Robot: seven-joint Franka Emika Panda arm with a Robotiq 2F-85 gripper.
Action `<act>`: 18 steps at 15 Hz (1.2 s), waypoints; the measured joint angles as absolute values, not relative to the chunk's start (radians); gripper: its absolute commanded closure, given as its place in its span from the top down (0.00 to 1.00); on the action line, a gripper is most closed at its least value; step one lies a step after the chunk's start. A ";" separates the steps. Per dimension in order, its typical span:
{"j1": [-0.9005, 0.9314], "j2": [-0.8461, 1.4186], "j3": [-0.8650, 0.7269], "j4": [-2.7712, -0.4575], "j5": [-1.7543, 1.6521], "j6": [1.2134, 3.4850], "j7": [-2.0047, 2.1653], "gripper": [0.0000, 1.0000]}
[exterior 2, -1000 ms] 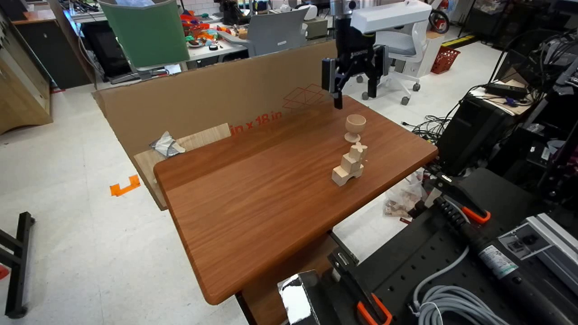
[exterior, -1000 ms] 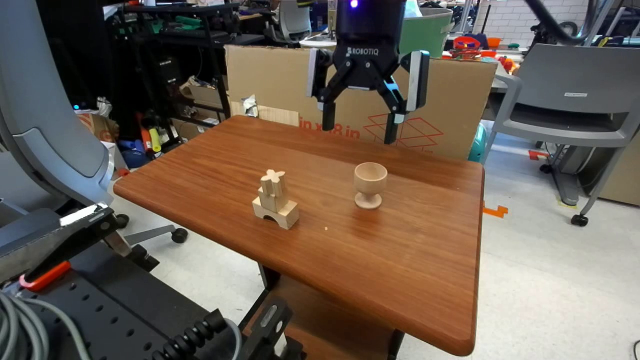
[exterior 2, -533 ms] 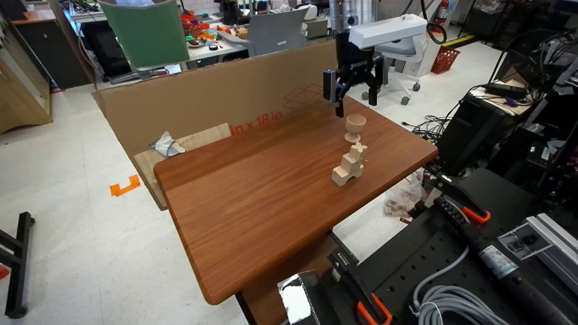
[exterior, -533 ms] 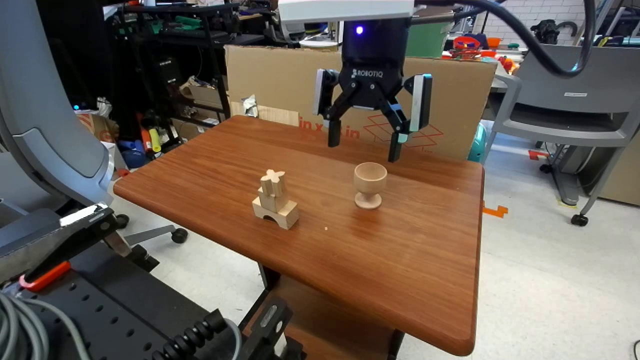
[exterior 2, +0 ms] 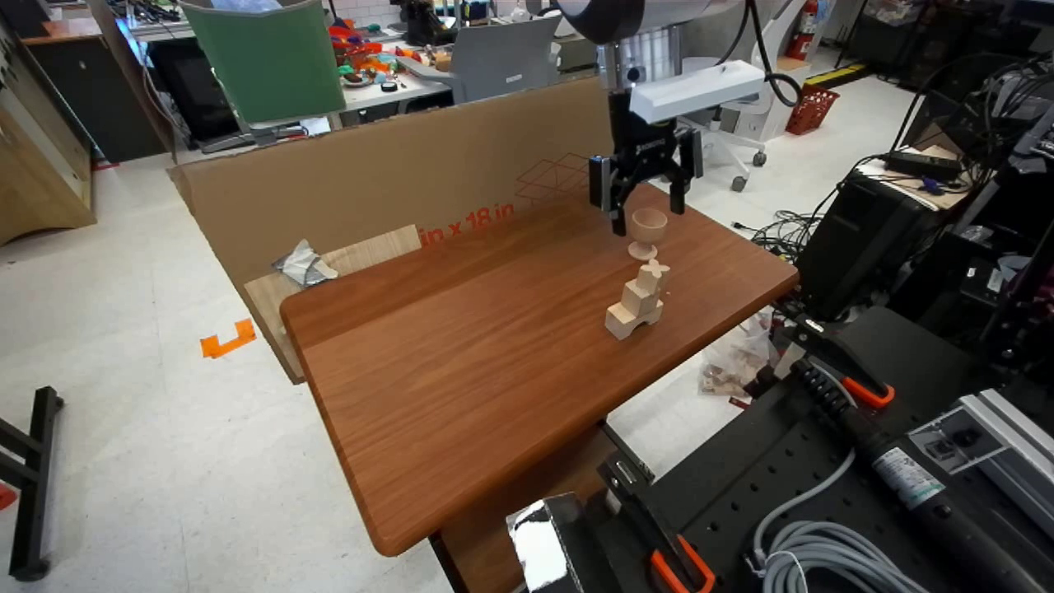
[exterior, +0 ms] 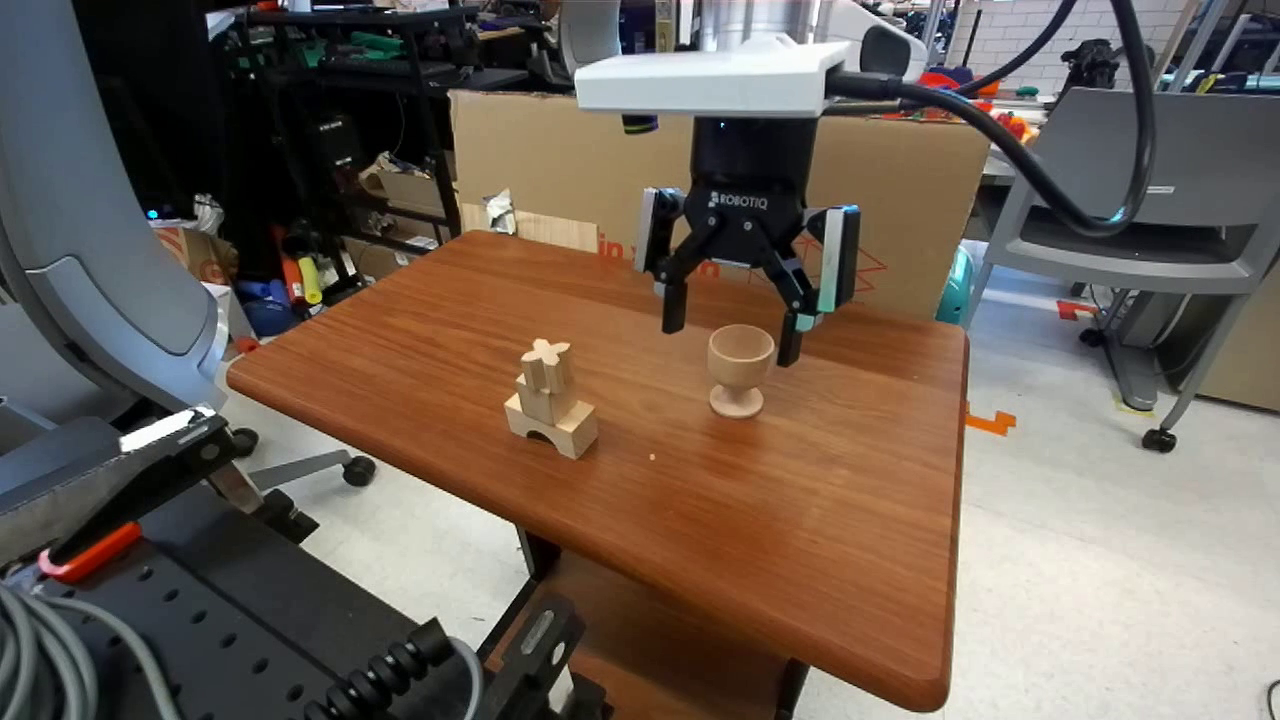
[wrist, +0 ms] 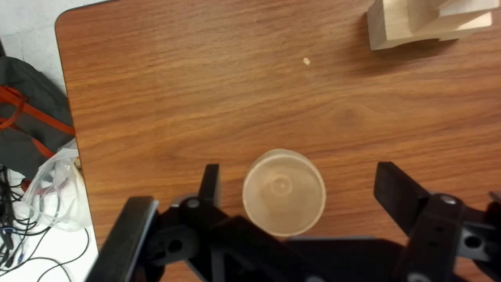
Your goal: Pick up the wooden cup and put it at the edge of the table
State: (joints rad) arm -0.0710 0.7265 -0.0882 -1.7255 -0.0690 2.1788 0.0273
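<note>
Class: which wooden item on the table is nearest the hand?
The footed cup, which the wrist view shows between the open fingers; the block figure sits farther off.

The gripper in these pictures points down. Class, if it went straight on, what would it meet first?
Most likely the wooden cup: in the wrist view it shows between the open fingers of the gripper. Depth is hard to judge; the fingers might pass either side toward the table.

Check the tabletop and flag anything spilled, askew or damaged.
One small oddity: a pale speck on the table near the block figure, standing out against the reddish-brown wood; chip, crumb or mark, I can't tell. The wooden cup stands upright.
</note>
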 measured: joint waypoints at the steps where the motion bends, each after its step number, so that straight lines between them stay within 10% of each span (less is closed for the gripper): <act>1: -0.071 0.737 -0.090 -1.715 -0.069 2.179 0.029 0.74; 7: -0.071 0.783 -0.094 -1.658 -0.069 2.179 0.033 0.28; 18: -0.078 0.627 -0.054 -1.690 0.012 2.174 0.031 0.28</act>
State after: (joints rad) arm -0.0776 0.6267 -0.0543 -1.6900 0.0118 2.1742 0.0314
